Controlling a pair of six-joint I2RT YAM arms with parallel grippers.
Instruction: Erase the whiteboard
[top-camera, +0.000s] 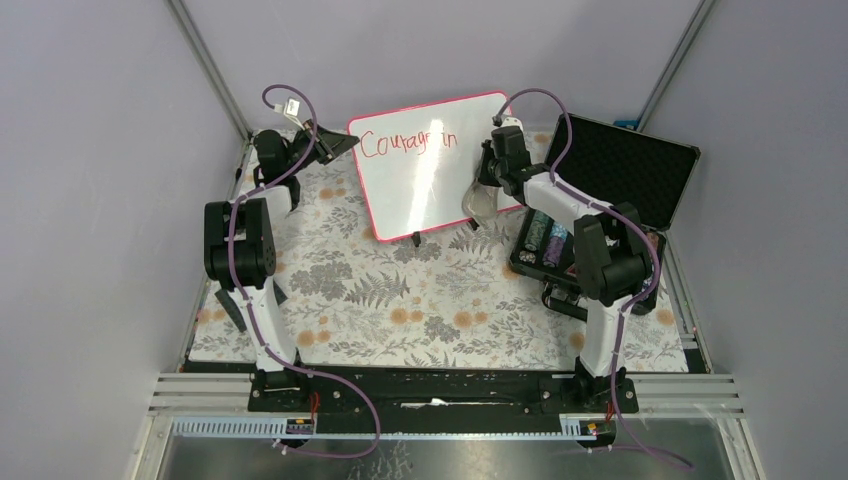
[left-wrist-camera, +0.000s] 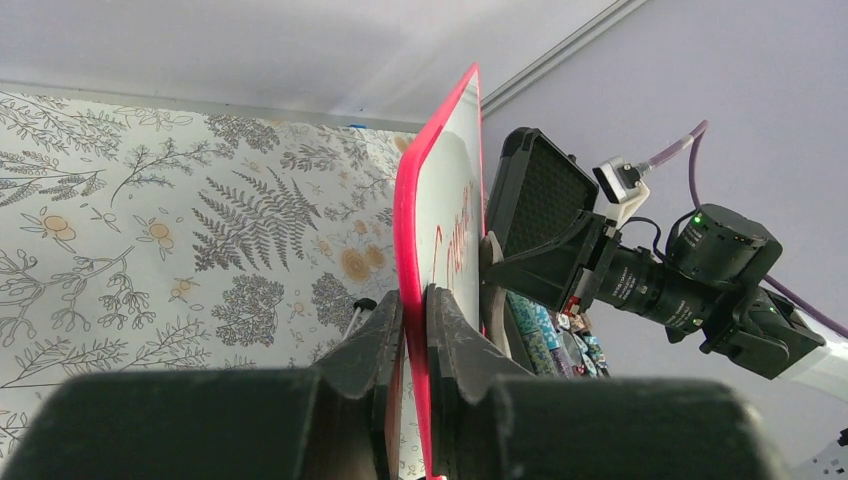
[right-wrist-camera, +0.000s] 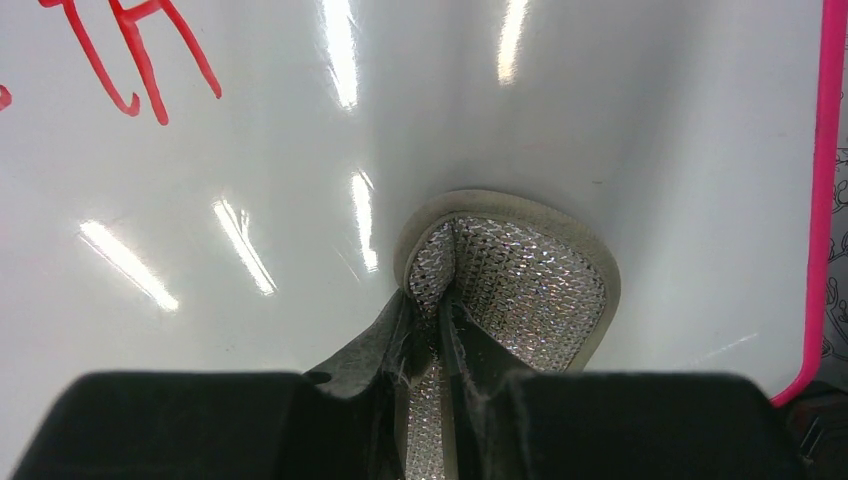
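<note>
The whiteboard (top-camera: 430, 175) stands upright at the back of the table, its pink-red frame around red handwriting (top-camera: 408, 141) along the top. My left gripper (top-camera: 335, 145) is shut on the board's left frame edge; in the left wrist view the fingers clamp the pink frame (left-wrist-camera: 435, 200) at the left gripper (left-wrist-camera: 415, 310). My right gripper (top-camera: 485, 190) is shut on a silvery sparkly pad (right-wrist-camera: 530, 280) and presses it against the white surface (right-wrist-camera: 400, 120) near the board's lower right. The right gripper (right-wrist-camera: 440, 320) pinches the pad's fold. Red strokes (right-wrist-camera: 130, 50) show at upper left.
An open black foam-lined case (top-camera: 620, 165) stands right of the board, with colourful items (top-camera: 548, 240) in its base. A floral mat (top-camera: 400, 290) covers the table. The right arm's wrist (left-wrist-camera: 700, 270) reaches in front of the board.
</note>
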